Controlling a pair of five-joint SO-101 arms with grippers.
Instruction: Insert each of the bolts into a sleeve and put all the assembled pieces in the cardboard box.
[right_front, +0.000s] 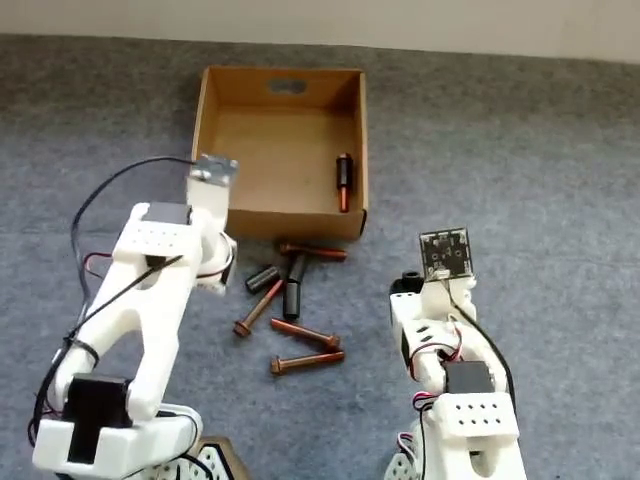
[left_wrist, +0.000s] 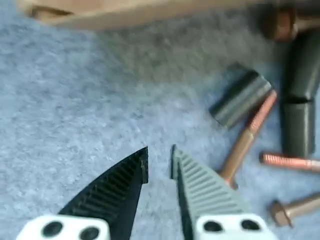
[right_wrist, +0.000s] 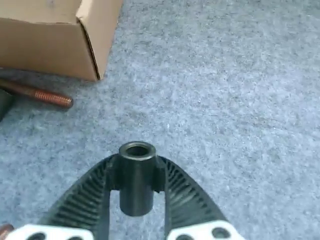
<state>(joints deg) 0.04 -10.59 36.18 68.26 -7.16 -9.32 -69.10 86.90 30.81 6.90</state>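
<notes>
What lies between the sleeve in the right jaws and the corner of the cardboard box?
Only bare carpet between sleeve and box, in the right wrist view; a bolt lies aside.

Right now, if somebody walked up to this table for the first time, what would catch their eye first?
Probably the right gripper, shut on a black sleeve with its bore showing, near a front corner of the cardboard box. Then the copper bolts and loose sleeves scattered in front of the box, and one assembled piece lying inside, close to a side wall.
</notes>
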